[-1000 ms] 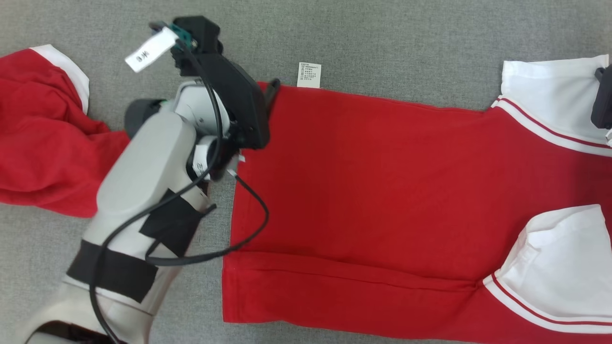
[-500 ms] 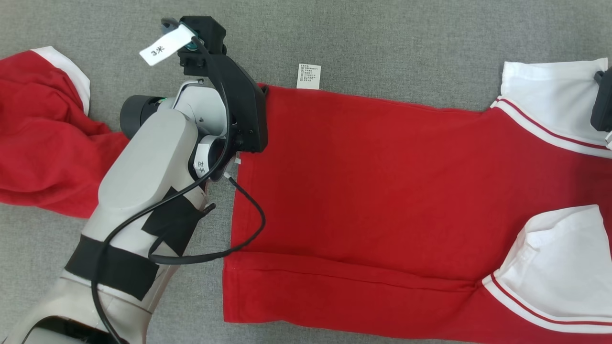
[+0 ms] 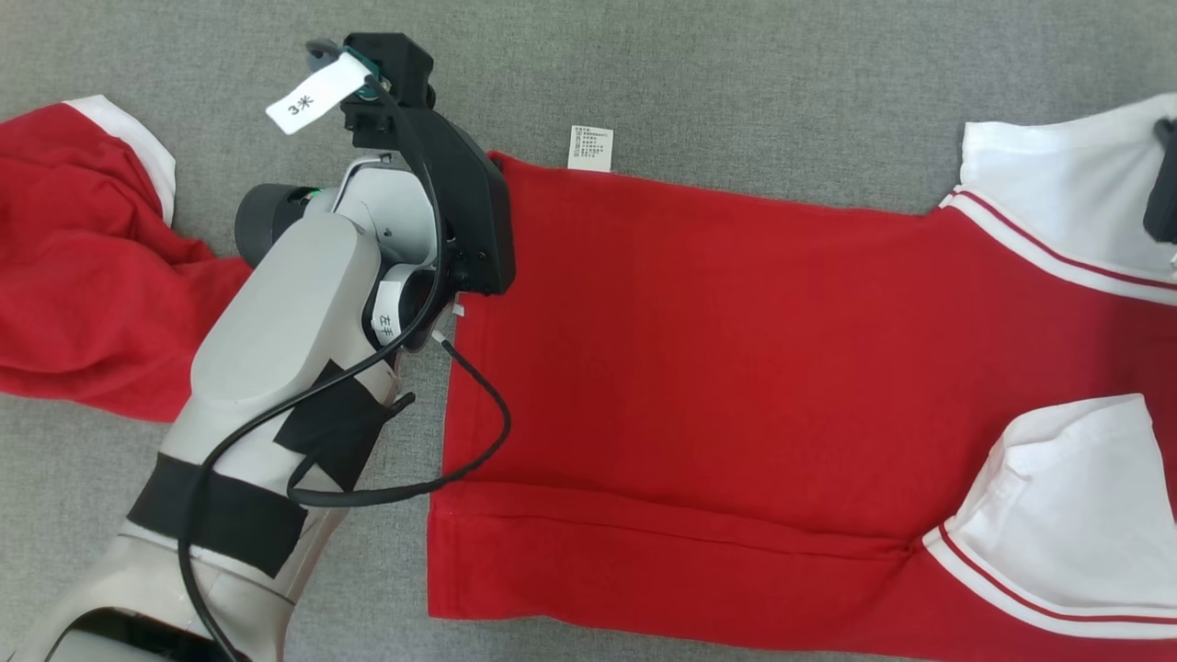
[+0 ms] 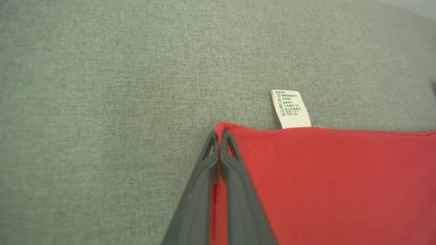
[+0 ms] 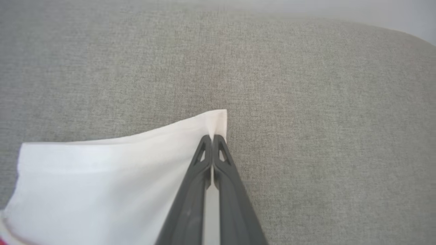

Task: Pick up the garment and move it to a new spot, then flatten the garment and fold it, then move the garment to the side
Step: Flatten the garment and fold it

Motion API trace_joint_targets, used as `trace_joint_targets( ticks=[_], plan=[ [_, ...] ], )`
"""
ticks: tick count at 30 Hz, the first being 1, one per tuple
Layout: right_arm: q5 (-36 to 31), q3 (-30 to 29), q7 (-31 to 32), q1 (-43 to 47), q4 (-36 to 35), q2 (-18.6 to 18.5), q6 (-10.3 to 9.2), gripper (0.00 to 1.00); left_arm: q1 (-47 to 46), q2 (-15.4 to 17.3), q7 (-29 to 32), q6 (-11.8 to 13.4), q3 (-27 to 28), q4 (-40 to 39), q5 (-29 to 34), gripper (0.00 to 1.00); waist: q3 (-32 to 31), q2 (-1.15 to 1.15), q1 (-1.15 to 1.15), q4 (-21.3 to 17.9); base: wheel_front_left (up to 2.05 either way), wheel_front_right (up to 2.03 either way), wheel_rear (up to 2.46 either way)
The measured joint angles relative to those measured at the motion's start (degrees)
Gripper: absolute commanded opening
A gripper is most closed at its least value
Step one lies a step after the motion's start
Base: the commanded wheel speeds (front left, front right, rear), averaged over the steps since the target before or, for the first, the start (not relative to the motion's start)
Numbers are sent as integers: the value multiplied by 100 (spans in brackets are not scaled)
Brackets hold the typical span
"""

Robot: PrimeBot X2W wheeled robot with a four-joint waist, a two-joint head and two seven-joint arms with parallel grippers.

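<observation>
The garment (image 3: 736,349) is a red shirt with white sleeves, spread flat on the grey cloth surface (image 3: 736,74). My left gripper (image 4: 219,134) is shut on the far corner of its red hem (image 4: 223,127), close to the white care label (image 4: 290,108). In the head view my left wrist covers that corner. My right gripper (image 5: 212,137) is shut on the corner of the far white sleeve (image 5: 102,177). That gripper's dark body (image 3: 1163,198) shows at the right edge over the same sleeve (image 3: 1057,175). The near white sleeve (image 3: 1076,496) lies folded over the red body.
A second red garment with a white cuff (image 3: 83,267) lies crumpled at the left, just beyond my left forearm (image 3: 276,368). A black cable (image 3: 478,441) loops from the forearm over the shirt's hem edge. Grey surface lies beyond the shirt's far edge.
My left gripper's fingers have closed on the hem corner. The right gripper has stayed shut on the sleeve. The shirt's far edge has shifted slightly.
</observation>
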Motion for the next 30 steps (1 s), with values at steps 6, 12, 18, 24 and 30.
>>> trace_joint_targets(
  ticks=[6,12,18,24,30],
  plan=[
    [25,-74,-346,-76,-15,9,-2,0,1,-18,-215,12,20,86,0,0,-57,0,0,-25,0,0,0],
    [153,-168,-760,-13,-77,52,60,0,30,-32,-583,3,36,101,0,0,-179,0,0,-41,0,0,0],
    [213,-125,-1117,675,-276,151,210,0,519,-35,-1012,-71,25,75,-41,0,-381,0,0,-52,0,0,0],
    [353,-80,-1516,1282,-731,197,303,0,923,-33,-1496,-130,-1,-86,-40,0,-644,0,-1,-86,0,0,0],
    [458,-97,-1902,2004,-1296,235,353,0,1357,-9,-1944,-224,5,-265,-41,0,-965,0,-1,-140,0,0,0]
  ],
)
